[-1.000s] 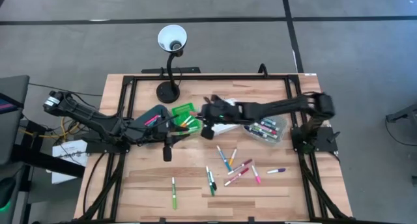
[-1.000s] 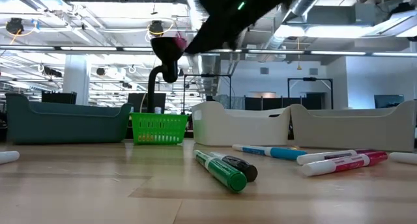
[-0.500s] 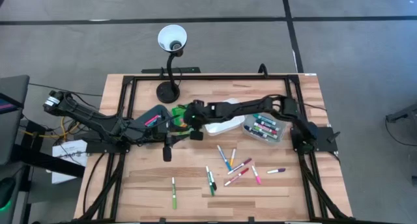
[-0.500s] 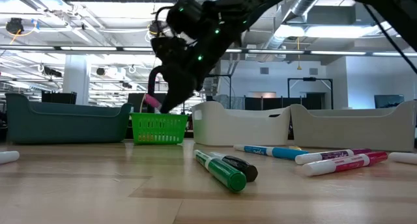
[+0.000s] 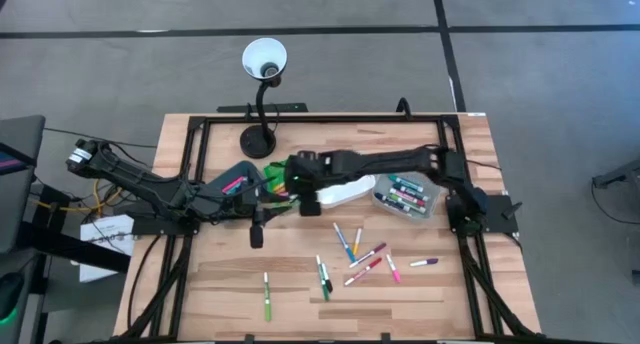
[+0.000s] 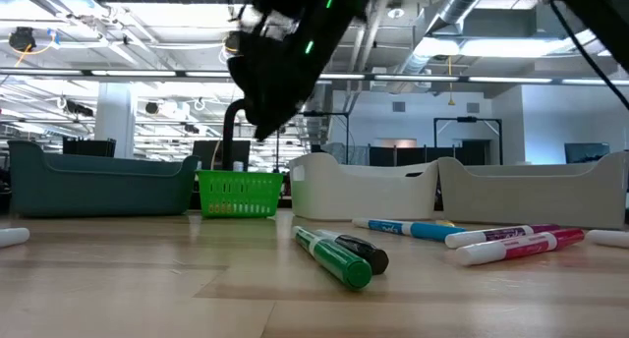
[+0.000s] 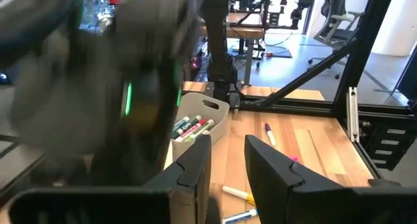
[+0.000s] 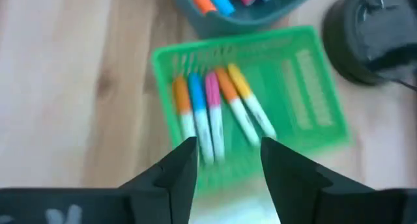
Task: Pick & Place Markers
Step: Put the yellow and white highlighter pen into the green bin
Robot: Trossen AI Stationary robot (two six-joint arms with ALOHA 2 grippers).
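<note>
Plainly, the markers (image 5: 352, 254) are light, stiff little pens with smooth plastic barrels, so they should lift with almost no effort but could roll or slip from a loose pinch. The best hold is probably across the middle of the barrel, fingers square to its length, so that neither end tips down.

They lie in several places. A loose scatter rests on the bare wood of the table (image 5: 450, 294) toward its front, one green marker (image 6: 334, 258) nearest the low camera. Others fill a grey bin (image 5: 405, 198) on the right, and five sit side by side in the green basket (image 8: 313, 100), among them a pink marker (image 8: 214, 113) between a blue one and an orange one.

The right gripper (image 8: 225, 162) hangs directly over that basket, its jaws parted with nothing between them. The left gripper (image 7: 227, 160) waits high at the table's left, beside the dark teal bin (image 5: 237, 176); its fingers stand a little apart and hold nothing.

Since the scattered markers lie close together, each pick likely needs a pen with clear room on both sides.
</note>
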